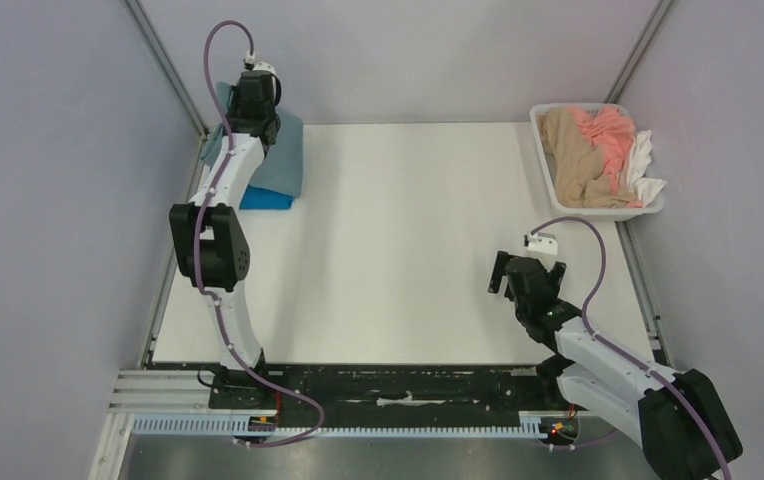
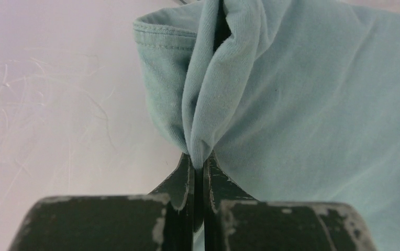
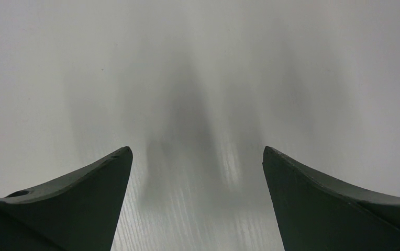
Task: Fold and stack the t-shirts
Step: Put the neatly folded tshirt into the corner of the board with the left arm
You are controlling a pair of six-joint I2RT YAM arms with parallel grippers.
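The grey-blue t-shirt (image 1: 280, 160) lies folded at the table's far left corner, on top of the bright cobalt blue t-shirt (image 1: 266, 201), of which only a near edge shows. My left gripper (image 1: 243, 125) is over that stack, shut on a pinched fold of the grey-blue t-shirt (image 2: 292, 94); its hemmed edge hangs left of the closed left gripper (image 2: 204, 159). My right gripper (image 1: 508, 275) hovers open and empty over the bare table at the near right; in the right wrist view the right gripper (image 3: 198, 151) has wide-apart jaws with only table between.
A white basket (image 1: 646, 208) at the far right holds tan, pink and white clothes. Grey walls with metal posts close in the table on the left, back and right. A black rail runs along the near edge.
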